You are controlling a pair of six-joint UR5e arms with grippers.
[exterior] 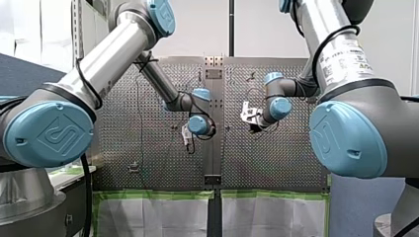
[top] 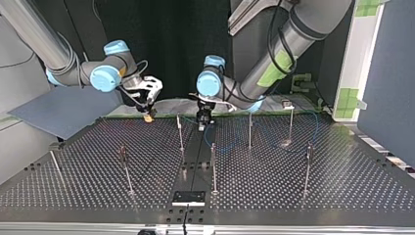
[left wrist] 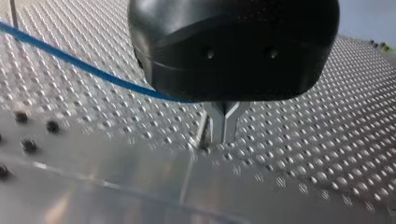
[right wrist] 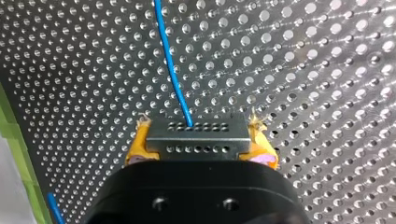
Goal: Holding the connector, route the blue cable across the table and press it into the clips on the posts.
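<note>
Where the perforated table (top: 342,186) ends on the arms' side, the grey connector (right wrist: 198,140) sits clamped between the yellow pads (right wrist: 136,148) of my right gripper (top: 149,115). The blue cable (right wrist: 170,70) runs out of the connector over the table. Near that edge's middle hangs my left gripper (left wrist: 224,133), metal fingers pressed together, with the cable passing behind its body. Thin posts (top: 180,133) stand further in.

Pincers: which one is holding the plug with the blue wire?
My right pincer, the one with yellow pads, grips the grey plug; my left pincer holds no plug.
</note>
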